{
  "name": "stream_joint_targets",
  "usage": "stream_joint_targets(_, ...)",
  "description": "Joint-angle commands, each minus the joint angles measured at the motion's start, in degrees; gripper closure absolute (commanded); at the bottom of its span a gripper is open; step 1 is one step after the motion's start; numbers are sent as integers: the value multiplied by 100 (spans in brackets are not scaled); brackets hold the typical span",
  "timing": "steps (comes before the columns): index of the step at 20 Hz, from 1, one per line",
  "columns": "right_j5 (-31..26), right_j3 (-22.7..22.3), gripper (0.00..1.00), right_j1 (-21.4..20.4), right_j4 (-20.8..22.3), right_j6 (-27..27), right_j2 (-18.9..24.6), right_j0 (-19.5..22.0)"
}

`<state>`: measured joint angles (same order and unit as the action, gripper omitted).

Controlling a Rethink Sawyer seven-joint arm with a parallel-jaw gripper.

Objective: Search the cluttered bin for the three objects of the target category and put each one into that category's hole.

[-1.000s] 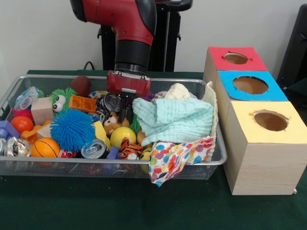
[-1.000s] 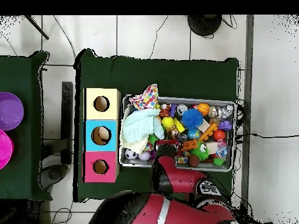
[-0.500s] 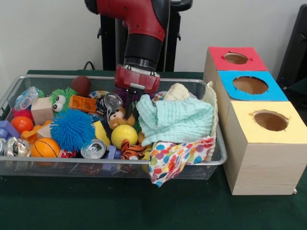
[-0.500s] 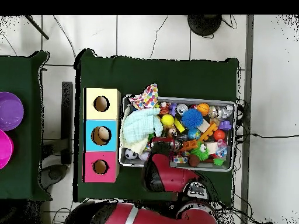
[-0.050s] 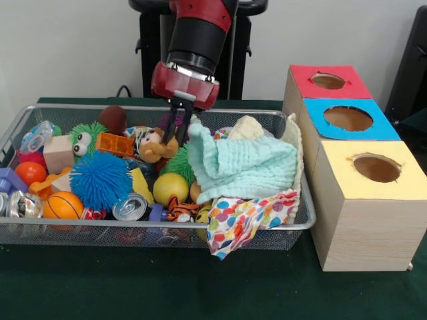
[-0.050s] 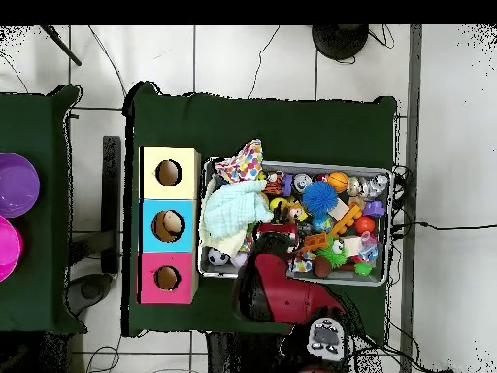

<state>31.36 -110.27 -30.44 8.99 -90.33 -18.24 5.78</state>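
Note:
My gripper point(image 5: 175, 135) hangs over the middle of the wire bin point(image 5: 133, 227), shut on a small brown monkey plush toy point(image 5: 153, 143) that dangles just above the clutter. In the overhead view the gripper point(image 6: 276, 231) sits over the middle of the bin, beside the mint cloth point(image 6: 233, 216); the monkey is hard to make out there. Three wooden boxes stand beside the bin, each with a hole in its top: red point(image 5: 328, 81), blue point(image 5: 348, 118) and yellow point(image 5: 375, 167). Something pale lies inside the blue box's hole point(image 6: 169, 225).
A mint cloth point(image 5: 243, 167) and a polka-dot cloth point(image 5: 243, 220) drape over the bin's right end. Left of the gripper lie a blue spiky ball point(image 5: 100, 179), a yellow ball point(image 5: 171, 189), a can point(image 5: 130, 207), a small basketball point(image 5: 61, 205) and a green fuzzy toy point(image 5: 85, 138).
The arm has risen from deep in the clutter, pulling the monkey toy up out of the pile. A green spiky ball beneath it now shows.

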Motion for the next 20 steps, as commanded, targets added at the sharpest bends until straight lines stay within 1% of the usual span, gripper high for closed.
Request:
stream_joint_targets(1, -1084, 154, 100, -749, -375, -650, -205, -215)
stream_joint_targets(5, -1248, 179, 100, -835, -259, -727, -198, -192)
stream_joint_targets(8, -1445, 68, 100, -1001, -64, -855, 35, -36)
stream_joint_targets(9, -1616, 33, 100, -1108, -72, -857, 87, -47)
stream_joint_targets(13, -2289, -247, 100, -1550, -269, -960, 167, -263)
stream_joint_targets(15, -2611, -425, 100, -1731, -393, -1145, 410, -309)
stream_joint_targets(16, -2829, -558, 100, -1856, -424, -1251, 672, -211)
stream_joint_targets(17, -2990, -673, 100, -1957, -482, -1334, 843, -188)
stream_joint_targets(20, -3614, -973, 100, -2348, -817, -1514, 1143, -237)
